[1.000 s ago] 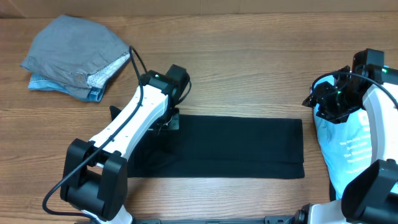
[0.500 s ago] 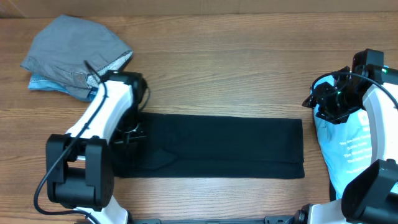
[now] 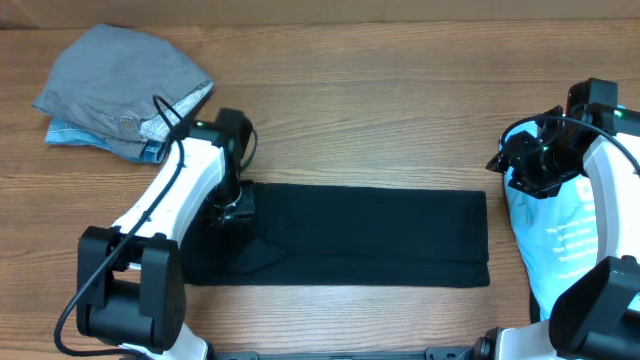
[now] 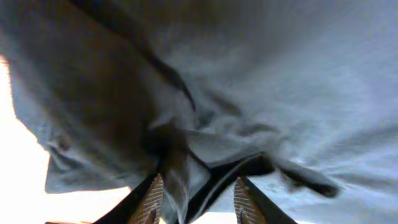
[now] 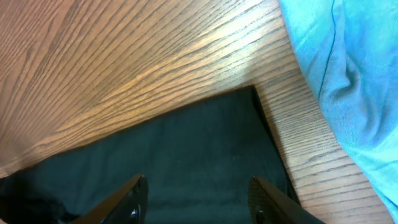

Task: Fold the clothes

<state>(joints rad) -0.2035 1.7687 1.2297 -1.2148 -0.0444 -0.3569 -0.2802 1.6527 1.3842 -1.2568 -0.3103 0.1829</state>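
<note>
The black T-shirt (image 3: 360, 235) lies on the wooden table as a long flat band. My left gripper (image 3: 232, 205) is above its left end. In the left wrist view its fingers (image 4: 196, 190) stand apart, with a raised ridge of the shirt's cloth (image 4: 180, 155) between them. My right gripper (image 3: 525, 165) hovers above the shirt's right end, open and empty. In the right wrist view its fingers (image 5: 196, 199) are over the black shirt's corner (image 5: 249, 99). The light blue T-shirt with white print (image 3: 560, 240) lies crumpled at the right, under the right arm, and also shows in the right wrist view (image 5: 348, 74).
A pile of grey and light blue folded clothes (image 3: 125, 90) lies at the back left. Bare wooden table (image 3: 380, 110) stretches behind the black shirt. The arm bases stand at the front left and front right.
My left gripper slid left along the black shirt, pulling its left end outward, then moved back right and slightly away. The right arm has not moved.
</note>
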